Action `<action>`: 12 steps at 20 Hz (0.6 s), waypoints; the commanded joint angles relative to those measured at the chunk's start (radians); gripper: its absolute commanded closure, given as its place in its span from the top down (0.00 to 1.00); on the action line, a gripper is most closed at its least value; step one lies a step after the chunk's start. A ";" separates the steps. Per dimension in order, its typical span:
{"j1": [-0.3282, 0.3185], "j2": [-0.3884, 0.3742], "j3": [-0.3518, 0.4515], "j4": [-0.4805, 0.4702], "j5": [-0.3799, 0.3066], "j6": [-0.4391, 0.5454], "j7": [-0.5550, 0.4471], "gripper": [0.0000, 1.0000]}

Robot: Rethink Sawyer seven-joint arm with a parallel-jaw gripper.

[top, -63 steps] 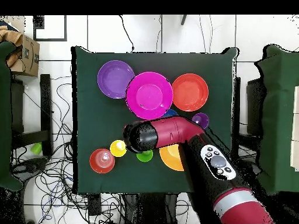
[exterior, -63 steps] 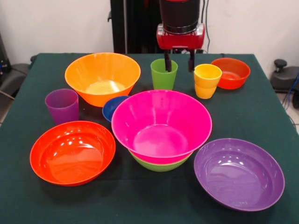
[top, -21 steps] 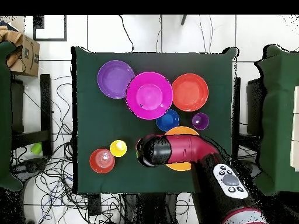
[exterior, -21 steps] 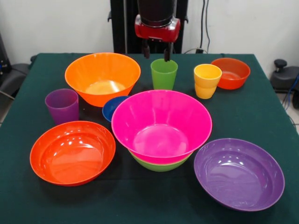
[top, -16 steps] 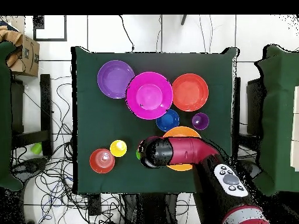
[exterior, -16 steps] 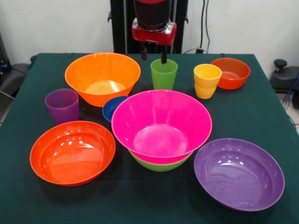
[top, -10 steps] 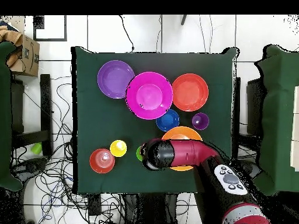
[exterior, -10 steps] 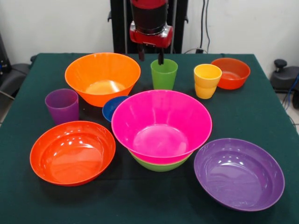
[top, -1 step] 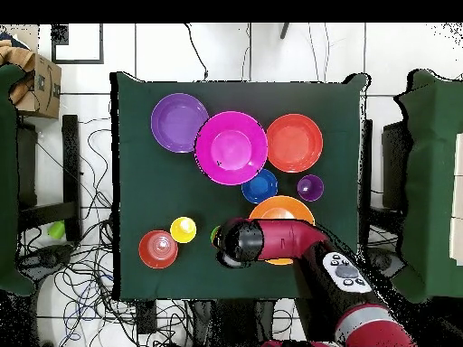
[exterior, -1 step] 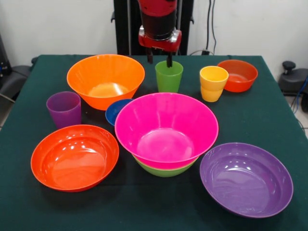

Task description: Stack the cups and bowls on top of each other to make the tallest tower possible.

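The pink bowl (exterior, -1 step: pixel 166 129), nested in the lime green bowl (exterior, -1 step: pixel 165 170) well in front of the gripper (exterior, -1 step: pixel 159 58), shows that lower bowl only from the front, where the spread fingers hang just above the green cup (exterior, -1 step: pixel 169 76), which the arm nearly hides overhead.

Red arm (top, -1 step: pixel 280 240) over green cup (top, -1 step: pixel 215 237), orange bowl (top, -1 step: pixel 280 206)

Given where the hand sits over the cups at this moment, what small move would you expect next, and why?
Probably a short, straight descent. The hand hangs open just above the far rim of the small green plastic cup, one finger near the rim, gripping nothing. The glossy pink plastic bowl, nested in a lime green bowl, stands empty in front.
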State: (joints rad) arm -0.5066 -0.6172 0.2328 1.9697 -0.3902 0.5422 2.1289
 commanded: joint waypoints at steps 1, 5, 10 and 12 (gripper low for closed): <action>0.057 0.058 -0.024 -0.059 -0.070 -0.145 0.070 1.00; 0.081 0.097 -0.057 -0.102 -0.074 -0.176 0.079 1.00; 0.086 0.106 -0.079 -0.111 -0.070 -0.186 0.061 1.00; 0.088 0.111 -0.087 -0.119 -0.070 -0.192 0.055 1.00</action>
State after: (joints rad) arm -0.4468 -0.5444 0.1674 1.9512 -0.4064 0.4325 2.1289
